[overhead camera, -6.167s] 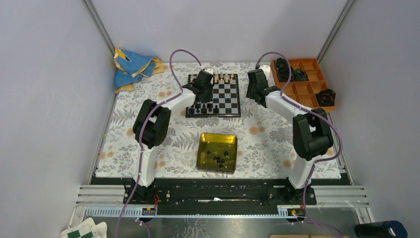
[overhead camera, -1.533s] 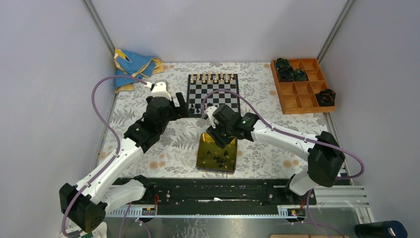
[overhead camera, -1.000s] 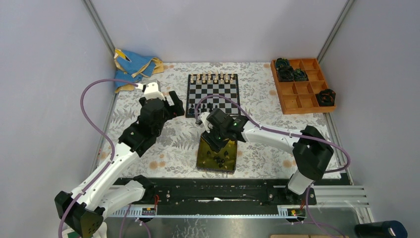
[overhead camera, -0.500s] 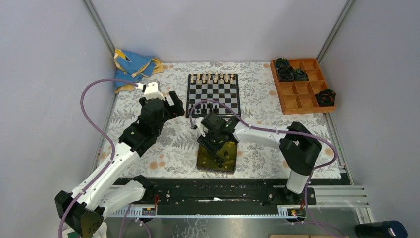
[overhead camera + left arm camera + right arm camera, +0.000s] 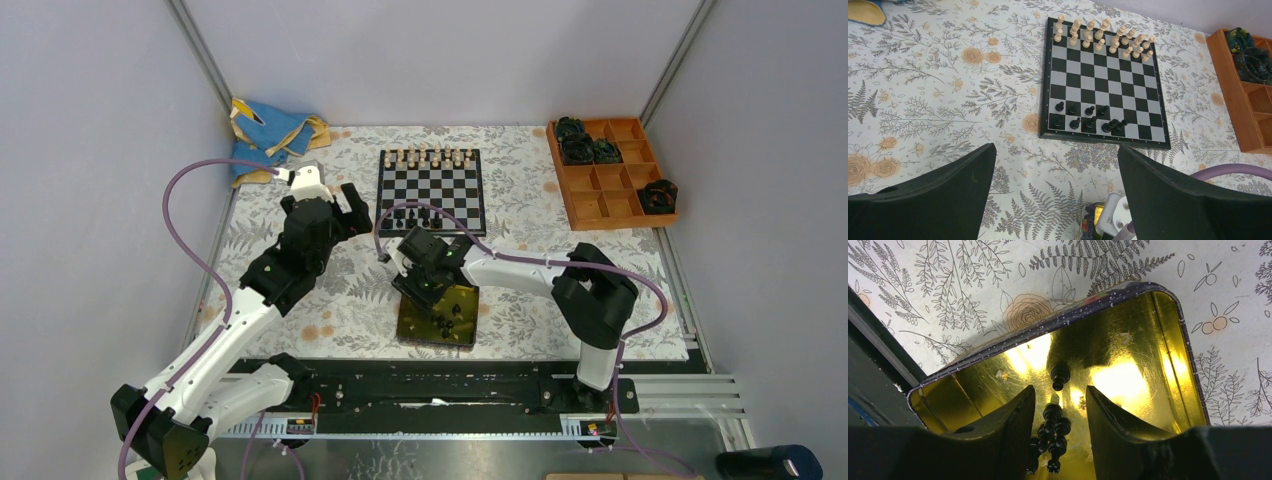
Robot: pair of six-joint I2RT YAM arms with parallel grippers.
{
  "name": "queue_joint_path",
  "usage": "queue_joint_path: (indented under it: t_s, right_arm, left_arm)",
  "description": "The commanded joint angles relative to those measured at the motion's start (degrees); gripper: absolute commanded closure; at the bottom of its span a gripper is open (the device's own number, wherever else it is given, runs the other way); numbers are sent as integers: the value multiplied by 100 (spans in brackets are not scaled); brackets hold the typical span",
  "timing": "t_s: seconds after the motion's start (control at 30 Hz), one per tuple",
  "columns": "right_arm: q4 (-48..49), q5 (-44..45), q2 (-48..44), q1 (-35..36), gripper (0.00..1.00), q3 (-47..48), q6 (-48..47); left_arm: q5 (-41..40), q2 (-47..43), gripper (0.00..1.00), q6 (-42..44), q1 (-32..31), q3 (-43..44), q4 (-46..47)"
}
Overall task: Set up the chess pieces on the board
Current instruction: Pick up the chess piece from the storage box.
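Observation:
The board (image 5: pixel 441 186) lies at the back middle of the flowered cloth. Cream chess pieces (image 5: pixel 1103 35) fill its far rows, and several black ones (image 5: pixel 1088 117) stand along its near rows. More black pieces (image 5: pixel 1053 427) lie clumped in the yellow tin (image 5: pixel 457 330), with a single one (image 5: pixel 1060 375) just beyond them. My right gripper (image 5: pixel 1059 389) hangs low inside the tin, open, its fingers on either side of the single piece without touching it. My left gripper (image 5: pixel 1056 146) is open wide and holds nothing, above the cloth off the board's near left corner.
An orange compartment tray (image 5: pixel 612 170) with dark round lumps sits at the back right. A blue and yellow cloth (image 5: pixel 268 135) is bunched at the back left. The tin's raised rim (image 5: pixel 1048 325) rings my right fingers. A purple cable (image 5: pixel 200 200) loops out beside the left arm.
My right gripper has slid left and lower into the tin, and its jaws have widened slightly. The left arm has stayed still over the last second.

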Motion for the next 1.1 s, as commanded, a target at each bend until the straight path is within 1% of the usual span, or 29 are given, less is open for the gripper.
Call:
queue_joint_path:
  t_s: [0.0,0.4,0.67,0.83,1.07]
  right_arm:
    - [-23,-143,56,78,52,235,-46]
    - [16,-223,189,84,57,250,-94]
    - [52,-263,276,87,66,326,-128]
    - [84,-256,300,88,68,347,-140]
    - [95,-236,369,88,75,358,-138]
  left_arm:
    - [-194,-34,1,109,-23,116,112]
    - [-206,25,1,110,-18,137,134]
    - [-218,80,1,148,-24,188,138]
    - [-213,114,1,171,-23,217,139]
    - [-204,113,1,189,-21,193,139]
